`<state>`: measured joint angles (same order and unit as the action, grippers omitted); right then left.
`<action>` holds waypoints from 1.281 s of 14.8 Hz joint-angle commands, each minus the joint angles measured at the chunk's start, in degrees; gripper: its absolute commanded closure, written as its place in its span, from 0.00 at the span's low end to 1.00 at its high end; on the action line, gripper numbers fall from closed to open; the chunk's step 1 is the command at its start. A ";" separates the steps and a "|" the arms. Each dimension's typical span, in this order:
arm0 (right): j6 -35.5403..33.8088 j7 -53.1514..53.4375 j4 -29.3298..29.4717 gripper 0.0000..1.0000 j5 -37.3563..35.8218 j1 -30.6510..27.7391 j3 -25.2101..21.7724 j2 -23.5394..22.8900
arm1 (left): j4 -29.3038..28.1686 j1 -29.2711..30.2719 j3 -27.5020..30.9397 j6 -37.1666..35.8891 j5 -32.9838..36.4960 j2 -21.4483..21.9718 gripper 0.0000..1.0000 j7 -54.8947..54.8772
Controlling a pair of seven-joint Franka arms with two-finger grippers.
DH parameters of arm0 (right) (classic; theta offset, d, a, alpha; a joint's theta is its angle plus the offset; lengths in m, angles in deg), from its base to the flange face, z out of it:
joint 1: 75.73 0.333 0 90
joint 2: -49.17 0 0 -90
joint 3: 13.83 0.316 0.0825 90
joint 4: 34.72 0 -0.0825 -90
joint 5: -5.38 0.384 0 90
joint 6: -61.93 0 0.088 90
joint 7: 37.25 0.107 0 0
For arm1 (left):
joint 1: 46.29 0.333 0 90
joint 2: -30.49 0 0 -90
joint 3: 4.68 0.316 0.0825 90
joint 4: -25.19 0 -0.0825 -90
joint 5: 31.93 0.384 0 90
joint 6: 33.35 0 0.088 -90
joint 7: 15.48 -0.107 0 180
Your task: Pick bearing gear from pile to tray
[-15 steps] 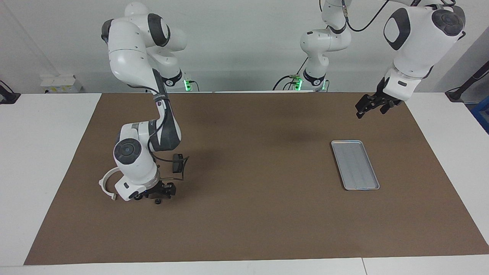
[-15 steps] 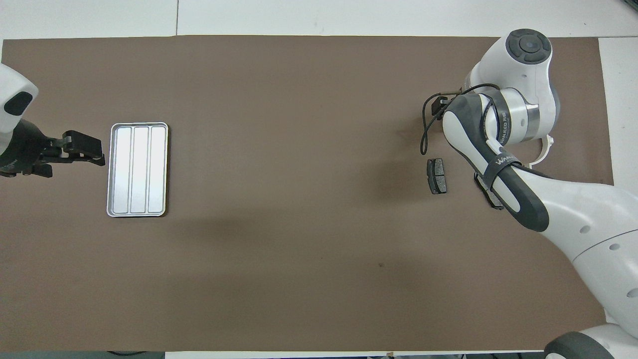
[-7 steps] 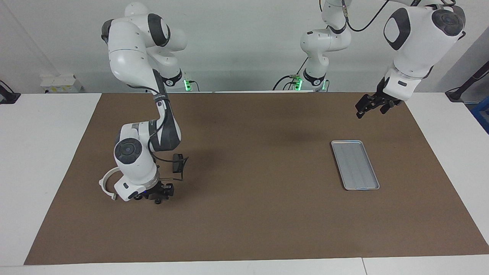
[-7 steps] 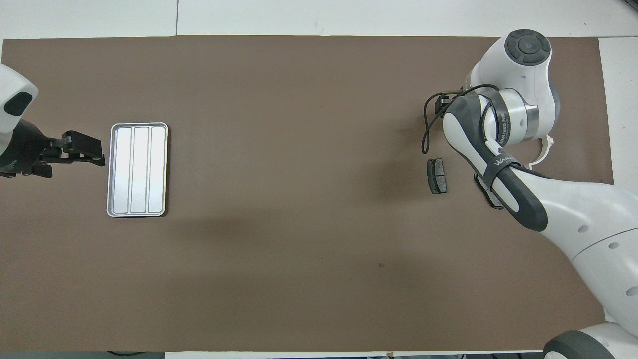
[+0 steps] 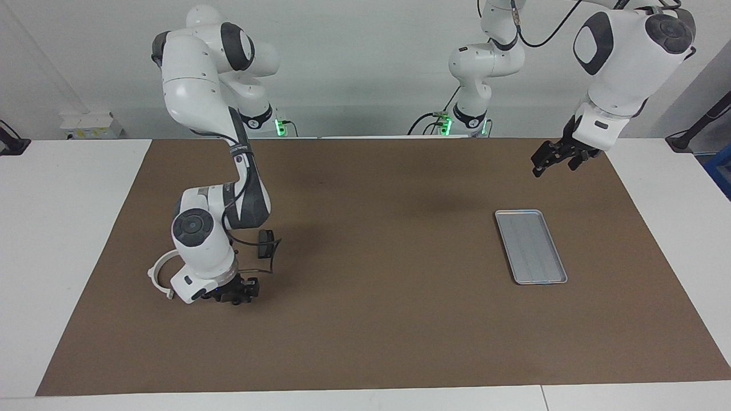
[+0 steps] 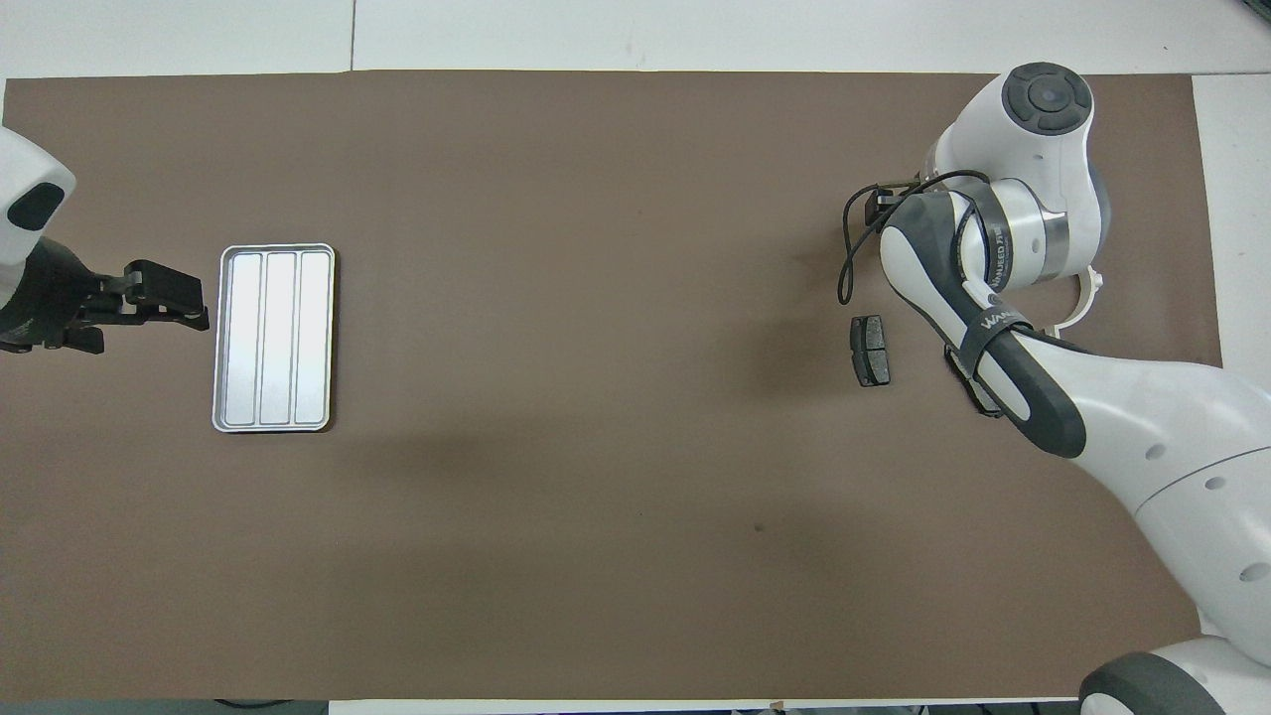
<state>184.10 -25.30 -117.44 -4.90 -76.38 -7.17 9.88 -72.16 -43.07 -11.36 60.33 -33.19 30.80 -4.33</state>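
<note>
**At the right arm's end of the table, the grasp is not sure**

Near the pile, at the right arm's end of the table, the right gripper (image 5: 237, 292) is down at the brown mat (image 5: 365, 342). It is between the white half-ring bracket (image 5: 157, 273) and a dark grey slab (image 5: 264, 242), and the slab lies nearer to the robots. I cannot tell if this gripper is open or closed, or if it holds something, because the wrist covers it from above.

Under its tip I see a tiny dark round piece (image 5: 235, 301), which I take for the bearing gear. It is black, very small and low, and it sits on the mat, so it is not in the tray (image 5: 531, 246). The tray is well apart, at the left arm's end, and I see nothing in it.

I see these risks:
- The piece is small and round, so I think it can roll away or slip out when I lift.
- The bracket is just beside the wrist, and a careless move can push it.
- The way to the tray is long, and a weak grip may drop the piece.

The left gripper (image 5: 557, 156) is open and empty. It waits in the air beside the tray.
</note>
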 commanded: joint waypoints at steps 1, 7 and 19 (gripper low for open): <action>1.22 1.77 0.97 0.28 -1.23 -0.67 0.46 -0.97 | 0.50 -0.76 0.44 -0.87 1.00 0.49 0.00 0.11; 2.02 2.91 0.10 0.64 -0.62 -1.02 0.55 -0.88 | 0.41 -0.76 0.53 -0.87 1.00 0.49 0.00 0.11; -2.18 3.35 0.26 1.00 -1.58 -0.93 0.55 1.22 | 0.41 -0.76 0.53 -0.87 1.00 0.49 0.00 0.11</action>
<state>184.50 -22.67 -117.25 -4.97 -76.76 -6.77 9.77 -72.16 -43.07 -11.36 60.33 -33.19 30.80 -4.33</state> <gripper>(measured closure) 0.758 0.000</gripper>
